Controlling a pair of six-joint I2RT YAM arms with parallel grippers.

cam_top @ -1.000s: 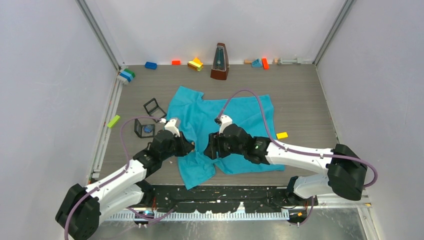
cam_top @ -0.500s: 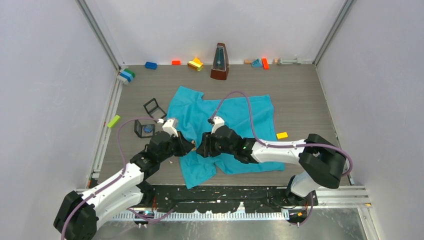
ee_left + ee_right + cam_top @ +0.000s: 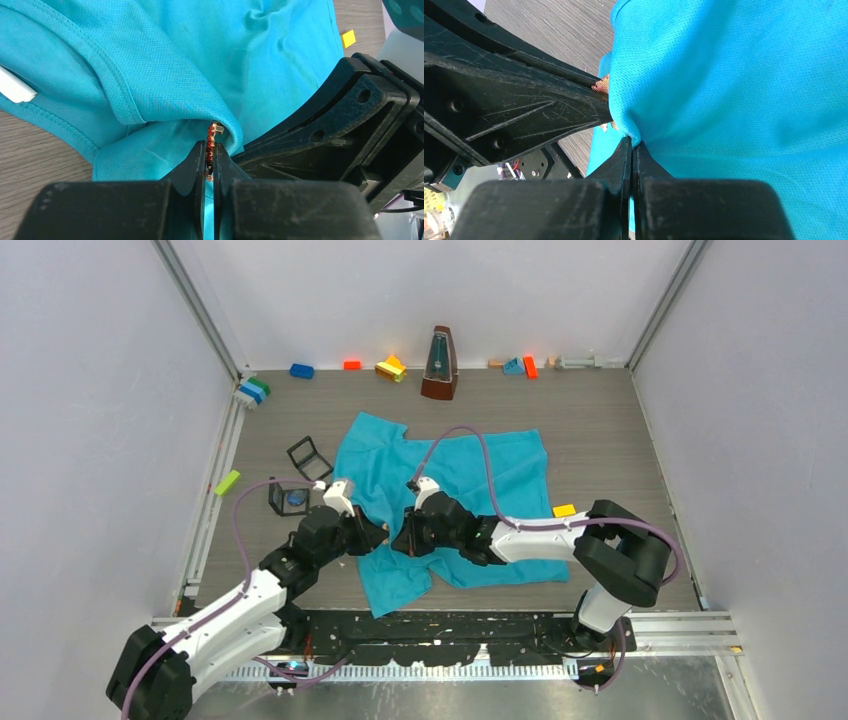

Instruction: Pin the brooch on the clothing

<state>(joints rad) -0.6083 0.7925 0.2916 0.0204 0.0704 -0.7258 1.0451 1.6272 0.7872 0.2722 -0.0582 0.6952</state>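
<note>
Left wrist view puts my left gripper (image 3: 210, 154) low in the middle of the frame, its fingers almost together and pinching the brooch (image 3: 214, 132), a small coppery piece that sticks up just past the tips; a rounded fold of the teal T-shirt (image 3: 200, 50) curls over the top of the brooch and touches it; the white neck label (image 3: 15, 88) shows at the left edge; my right gripper (image 3: 631, 144), seen in its own wrist view at the lower middle, is closed tight with the edge of that same fold nipped between its fingertips, the brooch just up and left of them; from the top view both grippers meet tip to tip over the lower left part of the T-shirt, which lies spread on the grey table (image 3: 610, 430) in mid-frame.
</note>
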